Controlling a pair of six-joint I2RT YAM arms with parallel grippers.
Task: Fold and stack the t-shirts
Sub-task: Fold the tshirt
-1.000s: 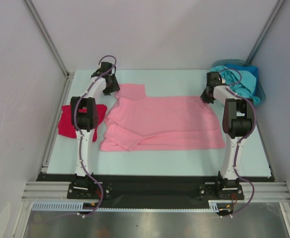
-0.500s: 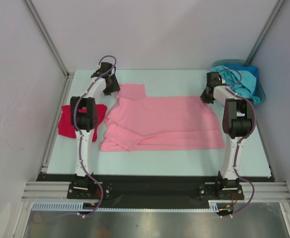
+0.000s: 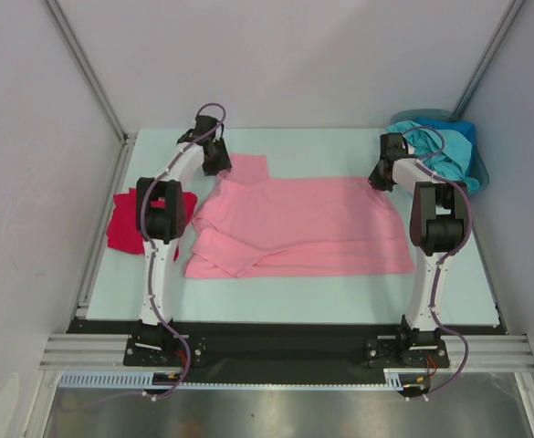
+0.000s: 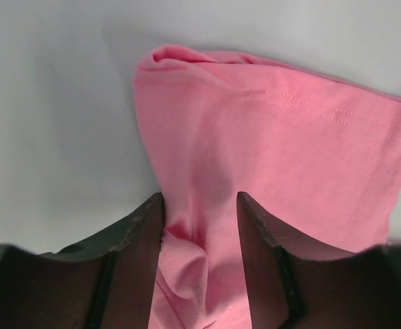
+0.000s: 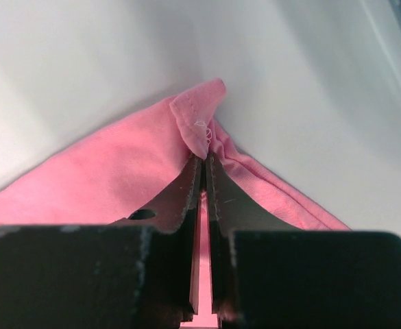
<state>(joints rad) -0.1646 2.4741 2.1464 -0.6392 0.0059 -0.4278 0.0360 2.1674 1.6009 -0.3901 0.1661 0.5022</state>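
Grey walls all around and a pale table, so pretty easy to read. The pink t-shirt lies spread flat in the middle of the frame with its long axis running left to right. The red t-shirt sits bunched at the left edge, and the teal and blue t-shirts are heaped in the upper right corner.

The right tool is clamped on the pink shirt's upper right corner, and you can see the hem pinched between the tips. The left tool is at the upper left sleeve with its jaws apart. Cloth is bunched up between them, but it isn't squeezed, so no grip on that side.

My guess is it's going for a fold of the top edge down toward the bottom of the frame. Each arm is already at its own end of that long edge, so the left one only needs to close.
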